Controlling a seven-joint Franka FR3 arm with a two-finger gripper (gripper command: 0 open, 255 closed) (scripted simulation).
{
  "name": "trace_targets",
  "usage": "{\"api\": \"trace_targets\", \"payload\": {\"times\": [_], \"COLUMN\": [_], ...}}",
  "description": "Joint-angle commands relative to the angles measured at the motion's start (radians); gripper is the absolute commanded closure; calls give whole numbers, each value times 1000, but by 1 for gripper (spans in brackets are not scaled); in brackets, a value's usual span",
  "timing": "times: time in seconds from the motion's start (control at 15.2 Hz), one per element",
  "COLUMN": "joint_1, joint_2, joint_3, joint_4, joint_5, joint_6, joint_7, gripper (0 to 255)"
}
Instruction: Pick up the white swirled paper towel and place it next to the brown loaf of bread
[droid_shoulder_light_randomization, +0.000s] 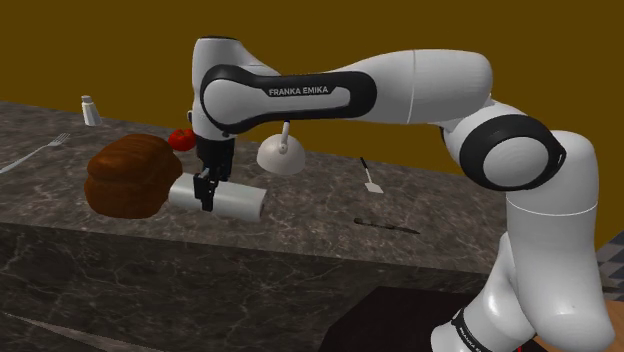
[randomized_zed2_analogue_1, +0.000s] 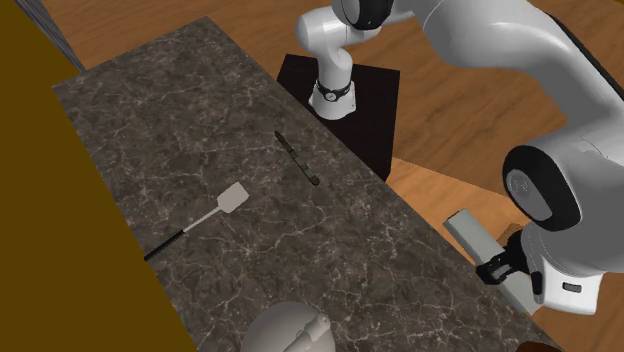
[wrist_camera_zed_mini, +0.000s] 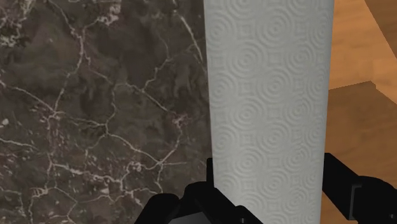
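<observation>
Fingers pinching the white swirl-embossed paper towel roll across its width. Gripper holds the roll lying level at the dark marble tabletop's front edge, just beside the brown bread loaf. Can't tell if it rests or hangs clear. Spatula and knife well apart.
</observation>
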Motion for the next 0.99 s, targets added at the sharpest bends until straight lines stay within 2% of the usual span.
{"api": "trace_targets", "payload": {"times": [0.0,0.73,0.92], "joint_1": [-1,0,0], "joint_2": [3,39,40], "joint_3": [0,-2,-2], "joint_4": [-24,-113,-113], "joint_5": [0,1,1], "joint_6": [27,153,153], "joint_7": [-2,-12,-12], "gripper": [255,255,255]}}
